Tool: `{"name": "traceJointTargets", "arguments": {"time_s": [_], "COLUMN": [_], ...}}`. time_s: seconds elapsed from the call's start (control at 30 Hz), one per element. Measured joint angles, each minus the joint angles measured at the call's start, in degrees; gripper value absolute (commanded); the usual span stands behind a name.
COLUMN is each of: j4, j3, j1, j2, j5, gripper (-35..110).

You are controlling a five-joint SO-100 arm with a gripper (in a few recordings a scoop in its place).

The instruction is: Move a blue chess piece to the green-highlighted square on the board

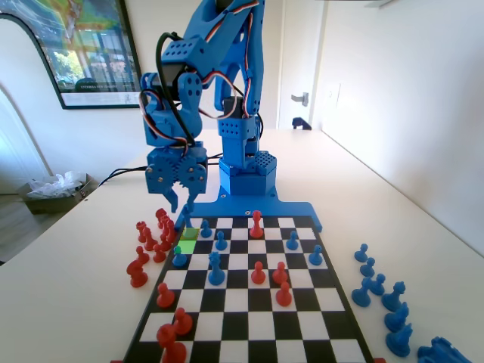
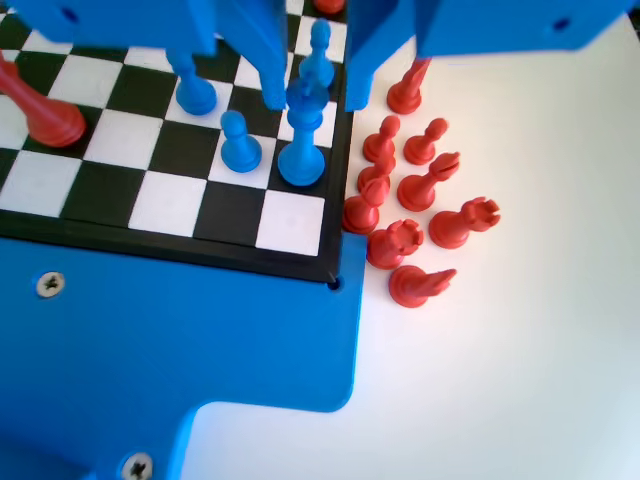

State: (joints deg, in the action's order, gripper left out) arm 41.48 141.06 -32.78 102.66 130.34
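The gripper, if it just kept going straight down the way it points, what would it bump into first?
Most likely the tall blue piece at the board's edge: in the wrist view it stands between the gripper's jaws. Depth is unclear; the fixed view suggests the gripper hangs near the green square.

I see the board (image 1: 249, 318) lying flat on the surface, black-and-white chequered, with blue and red pieces standing on it. The green-highlighted square (image 1: 188, 234) sits in the leftmost column in the fixed view, near the far end, bare of any piece, with blue pieces just beside it.
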Motion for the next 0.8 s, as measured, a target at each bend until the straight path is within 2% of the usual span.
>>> {"name": "traceJointTargets", "arguments": {"time_s": [0.8], "j4": [-8.7], "j3": [4.57], "j1": [0.97], "j2": [-1.05], "j5": [-0.7], "gripper": [10]}}
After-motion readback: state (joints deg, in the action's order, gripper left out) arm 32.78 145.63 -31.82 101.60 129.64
